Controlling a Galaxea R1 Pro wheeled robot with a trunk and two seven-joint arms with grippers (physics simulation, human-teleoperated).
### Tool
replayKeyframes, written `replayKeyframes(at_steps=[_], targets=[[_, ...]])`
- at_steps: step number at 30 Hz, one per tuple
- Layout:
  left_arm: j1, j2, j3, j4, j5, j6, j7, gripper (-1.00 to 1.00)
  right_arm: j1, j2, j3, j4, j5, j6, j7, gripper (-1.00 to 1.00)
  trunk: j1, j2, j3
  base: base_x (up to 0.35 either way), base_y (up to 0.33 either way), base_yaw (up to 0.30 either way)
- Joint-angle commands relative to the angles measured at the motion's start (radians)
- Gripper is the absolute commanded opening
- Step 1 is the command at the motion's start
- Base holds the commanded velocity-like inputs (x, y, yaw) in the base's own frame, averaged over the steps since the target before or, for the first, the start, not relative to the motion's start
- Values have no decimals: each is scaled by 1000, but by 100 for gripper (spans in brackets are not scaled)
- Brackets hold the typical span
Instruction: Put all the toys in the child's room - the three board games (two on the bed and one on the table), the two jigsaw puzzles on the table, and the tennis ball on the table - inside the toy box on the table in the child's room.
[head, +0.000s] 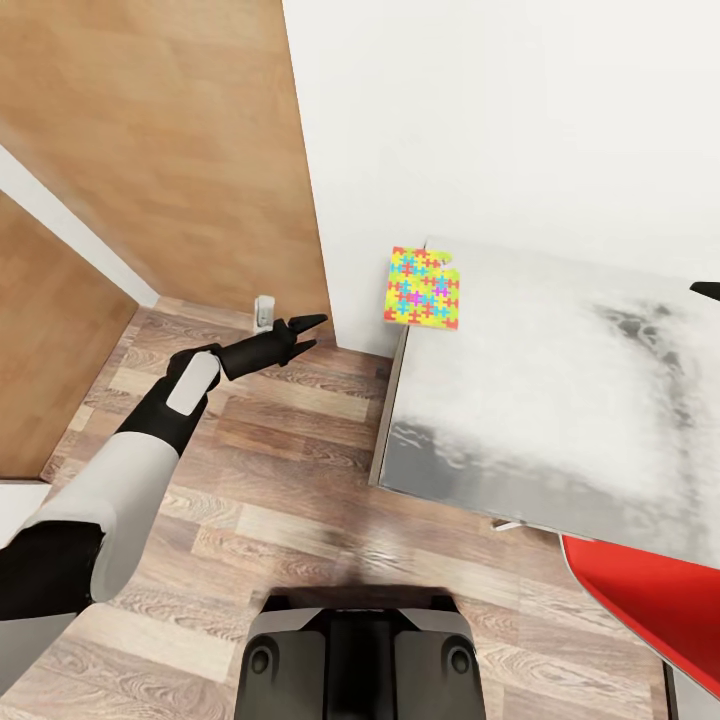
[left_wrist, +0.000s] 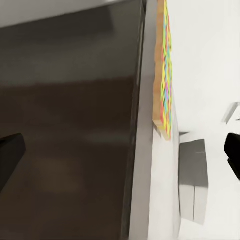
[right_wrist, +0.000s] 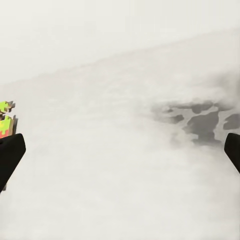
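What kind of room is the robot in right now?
Probably a room in a home, maybe a child's room. A bright jigsaw puzzle lies on the far corner of a pale table against a white wall, and the wood plank floor looks homely. The left gripper hangs open over that floor.

Light: I see bright, even light in the head view.
Glare: table (head: 560, 400) washes out white.
Blur: both wrist views soft.
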Motion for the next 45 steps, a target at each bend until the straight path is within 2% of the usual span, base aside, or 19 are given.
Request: replayKeyframes(at_steps=[1, 10, 20, 29, 45], targets=[[-1, 1, -3, 0, 4, 4, 0, 100, -1, 0, 0, 0, -9, 4, -9, 100, 1, -2, -1, 0, 0, 0], [5, 5, -4, -26, -2, 4, -2, 100, -1, 0, 1, 0, -9, 4, -9, 100, 1, -2, -1, 0, 0, -35], [25, 13, -3, -58, -3, 6, -6, 100, -1, 0, 1, 0, -9, 4, -9, 100, 1, -2, -1, 1, 0, -188], [32, 27, -4, -67, -4, 6, -46, 100, -1, 0, 1, 0, -9, 4, -9, 100, 1, -2, -1, 96, 63, -198], [38, 33, -5, -70, -6, 5, -74, 100, -1, 7, 1, 0, -9, 4, -9, 100, 1, -2, -1, 113, 55, -43]])
